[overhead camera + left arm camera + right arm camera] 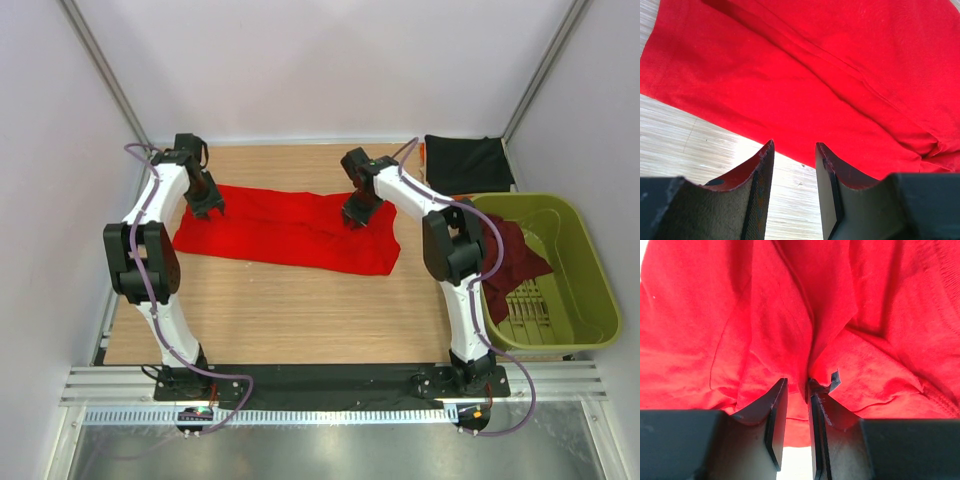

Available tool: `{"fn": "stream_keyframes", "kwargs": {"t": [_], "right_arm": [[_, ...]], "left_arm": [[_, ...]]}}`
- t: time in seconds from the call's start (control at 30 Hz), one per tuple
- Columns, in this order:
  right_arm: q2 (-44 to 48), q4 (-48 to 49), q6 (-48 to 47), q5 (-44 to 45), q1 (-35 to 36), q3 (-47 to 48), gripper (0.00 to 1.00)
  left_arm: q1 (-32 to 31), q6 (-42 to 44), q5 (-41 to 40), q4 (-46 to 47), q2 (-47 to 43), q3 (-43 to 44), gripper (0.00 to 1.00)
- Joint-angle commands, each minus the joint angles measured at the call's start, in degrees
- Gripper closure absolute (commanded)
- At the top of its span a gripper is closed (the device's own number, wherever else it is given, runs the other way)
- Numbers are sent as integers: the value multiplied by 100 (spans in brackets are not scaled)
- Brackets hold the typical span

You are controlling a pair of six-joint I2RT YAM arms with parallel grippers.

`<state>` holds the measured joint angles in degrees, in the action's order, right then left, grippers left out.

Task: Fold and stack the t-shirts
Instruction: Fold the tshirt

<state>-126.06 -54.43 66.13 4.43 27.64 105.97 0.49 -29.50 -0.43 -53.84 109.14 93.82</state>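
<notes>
The bright red t-shirt [290, 232] lies spread across the middle of the wooden table [300, 320]. My left gripper [207, 207] hovers at its far left edge. In the left wrist view the left gripper [795, 145] is open, with bare wood between its fingers and the red t-shirt's [815, 75] hem just past the tips. My right gripper [358, 213] is down on the shirt's right part. In the right wrist view the right gripper [797, 381] is still part open around a raised ridge of the red t-shirt [740, 325]. A black t-shirt [467, 162] lies at the back right. A dark maroon t-shirt [512, 252] hangs over the basket's rim.
The olive-green plastic basket [585, 300] stands off the table's right edge, beside the right arm. White walls close in the left, back and right sides. A black rail [320, 380] with both arm bases runs along the near edge.
</notes>
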Motion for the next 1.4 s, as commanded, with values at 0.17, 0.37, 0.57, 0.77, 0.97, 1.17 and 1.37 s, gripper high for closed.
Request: {"fn": "stream_keyframes", "kwargs": {"t": [0.17,0.37,0.57,0.77,0.97,1.17,1.37], "right_arm": [[99,-14,93,-117,101,231,71],[134,-137,49,-109,102,222,71],[161,-50,5,-100,102,292,99],[47,345,128,-179,58,547,99],[-191,776,313,-319,40,802,99],[-410,1154,462,-583,22,934,99],[-499,1620,331,-733,22,996,99]], "left_arm": [[21,67,-10,23,-42,163,60],[21,58,-10,-47,-25,391,60],[21,58,-10,-65,-25,409,60],[12,49,-28,-65,-16,391,60],[21,84,-133,-82,-33,339,60],[12,67,-98,-74,-16,339,60],[21,76,-98,-65,11,356,60]]}}
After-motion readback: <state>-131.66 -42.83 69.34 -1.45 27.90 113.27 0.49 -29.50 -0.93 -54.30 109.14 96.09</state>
